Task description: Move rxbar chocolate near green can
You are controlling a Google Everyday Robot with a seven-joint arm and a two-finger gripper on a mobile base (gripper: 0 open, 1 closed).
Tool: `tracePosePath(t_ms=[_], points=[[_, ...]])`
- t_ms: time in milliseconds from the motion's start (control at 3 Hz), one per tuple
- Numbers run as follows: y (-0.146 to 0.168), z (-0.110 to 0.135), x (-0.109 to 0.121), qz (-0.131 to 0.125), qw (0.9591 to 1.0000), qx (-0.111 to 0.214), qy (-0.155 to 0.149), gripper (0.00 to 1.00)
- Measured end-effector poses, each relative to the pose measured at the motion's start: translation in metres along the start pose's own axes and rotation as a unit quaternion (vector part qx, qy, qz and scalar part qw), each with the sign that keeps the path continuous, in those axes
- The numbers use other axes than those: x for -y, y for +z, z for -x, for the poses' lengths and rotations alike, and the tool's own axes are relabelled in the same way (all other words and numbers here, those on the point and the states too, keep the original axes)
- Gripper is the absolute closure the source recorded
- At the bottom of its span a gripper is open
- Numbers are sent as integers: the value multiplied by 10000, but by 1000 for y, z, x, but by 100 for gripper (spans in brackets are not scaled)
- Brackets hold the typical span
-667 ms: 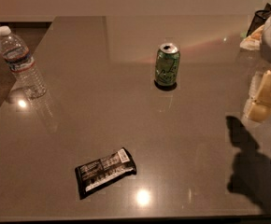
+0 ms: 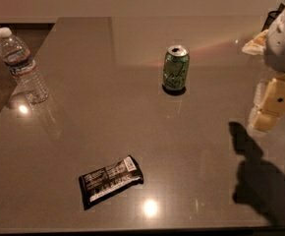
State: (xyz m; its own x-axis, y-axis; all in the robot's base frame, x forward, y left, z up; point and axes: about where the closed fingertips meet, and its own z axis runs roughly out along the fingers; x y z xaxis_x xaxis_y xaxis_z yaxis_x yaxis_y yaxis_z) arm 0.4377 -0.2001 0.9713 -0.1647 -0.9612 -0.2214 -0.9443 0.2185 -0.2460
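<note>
Rxbar chocolate (image 2: 111, 181) front-left, well apart from tool (image 2: 266, 113) at right; grip unclear.

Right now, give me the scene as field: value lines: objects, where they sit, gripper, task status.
rxbar chocolate: lying flat, front-left of table
green can: upright, centre-back, well apart from the bar
water bottle: upright, far left edge
gripper: right edge of view, above the table, apart from bar and can
task status: bar not yet near can

Grey table (image 2: 83, 127): water bottle (image 2: 22, 65) far-left, green can (image 2: 176, 69) centre-back, rxbar chocolate (image 2: 110, 181) front; pincer (image 2: 264, 118) above right edge.
</note>
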Motion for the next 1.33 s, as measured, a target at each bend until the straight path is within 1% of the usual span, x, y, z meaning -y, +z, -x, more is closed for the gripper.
tracePosePath(t_ms=[333,667,1000,1333], points=[[21,26,-8,146,9989,194,-402,0],[46,55,-27,453,9948,362,-842,0],[66,78,-59,858,9873,486,-1249,0],[85,98,-96,1264,9768,595,-1623,0]])
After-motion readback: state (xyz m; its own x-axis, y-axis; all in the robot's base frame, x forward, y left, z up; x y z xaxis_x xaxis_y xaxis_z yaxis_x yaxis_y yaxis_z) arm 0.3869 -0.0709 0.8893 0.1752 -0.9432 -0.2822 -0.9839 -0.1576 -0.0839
